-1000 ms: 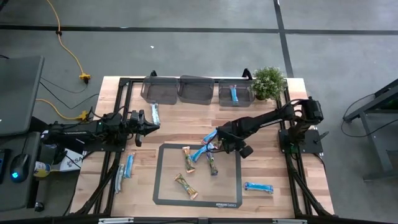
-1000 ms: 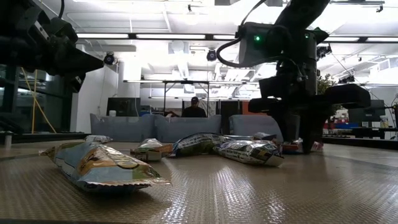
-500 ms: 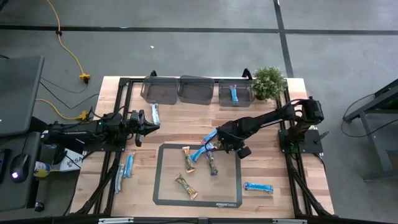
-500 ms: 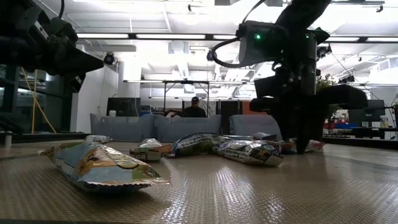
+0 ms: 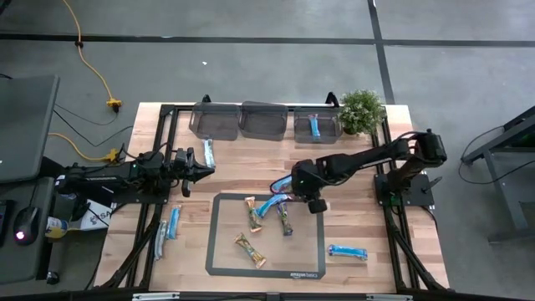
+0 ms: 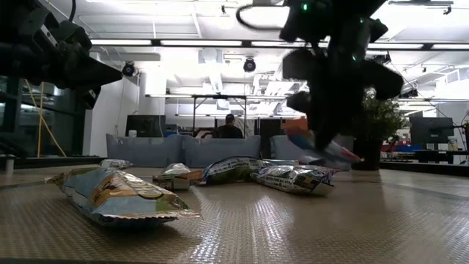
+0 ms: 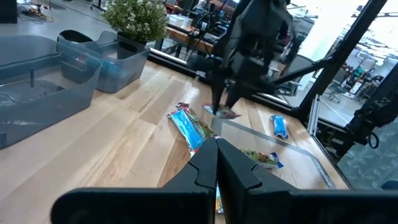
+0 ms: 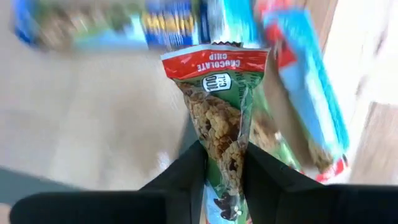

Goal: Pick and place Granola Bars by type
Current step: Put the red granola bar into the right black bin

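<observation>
My right gripper (image 8: 219, 163) has just pinched the red-topped chocolate chip bar (image 8: 219, 118) and lifted it off the mat (image 5: 222, 251) — a second ago it was still down among the pile. It hangs above the mat's upper edge, one bar picked for sorting. Left gripper (image 5: 207, 170) shut, empty, parked at the left. Bins (image 5: 264, 119) lie ahead — one holds a blue bar (image 5: 315, 127); plant (image 5: 361, 109) crowds that bin.
</observation>
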{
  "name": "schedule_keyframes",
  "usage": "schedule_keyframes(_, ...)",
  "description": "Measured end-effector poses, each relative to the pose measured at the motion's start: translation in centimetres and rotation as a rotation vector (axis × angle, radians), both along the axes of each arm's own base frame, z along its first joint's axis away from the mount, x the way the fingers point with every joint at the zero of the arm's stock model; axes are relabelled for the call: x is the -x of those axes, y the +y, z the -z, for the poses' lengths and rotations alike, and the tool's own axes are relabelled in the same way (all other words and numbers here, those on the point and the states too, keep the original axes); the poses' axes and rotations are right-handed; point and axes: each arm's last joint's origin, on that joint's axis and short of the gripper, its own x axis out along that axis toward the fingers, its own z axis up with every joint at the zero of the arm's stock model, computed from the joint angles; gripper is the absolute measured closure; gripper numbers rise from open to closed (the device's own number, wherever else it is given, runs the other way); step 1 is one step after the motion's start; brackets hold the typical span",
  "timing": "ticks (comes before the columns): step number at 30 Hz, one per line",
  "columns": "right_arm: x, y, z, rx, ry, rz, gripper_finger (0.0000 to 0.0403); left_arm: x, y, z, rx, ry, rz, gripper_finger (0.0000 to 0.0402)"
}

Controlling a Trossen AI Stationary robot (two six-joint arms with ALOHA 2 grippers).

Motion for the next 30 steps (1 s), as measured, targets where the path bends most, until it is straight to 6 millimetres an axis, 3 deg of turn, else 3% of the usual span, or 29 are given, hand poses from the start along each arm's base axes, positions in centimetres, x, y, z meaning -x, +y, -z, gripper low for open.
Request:
schedule_keyframes(10, -2.6, 1.3, -6.4, -0.254, -0.586, 0.147, 0.032, 0.0, 0.0, 0.0, 0.0, 0.0, 0.0, 0.0401)
schedule_keyframes(16, -2.7, 2.0, -11.2, -0.285, -0.977, 0.201, 0.032, 0.0, 0.0, 0.0, 0.0, 0.0, 0.0, 0.0401)
schedule_keyframes(23, -1.1, 2.2, -17.0, -0.223, -1.262, 0.262, 0.032, 0.0, 0.0, 0.0, 0.0, 0.0, 0.0, 0.0401)
schedule_keyframes(30, -0.2, 2.3, -25.2, 0.004, -1.443, 0.265, 0.032, 0.0, 0.0, 0.0, 0.0, 0.0, 0.0, 0.0401)
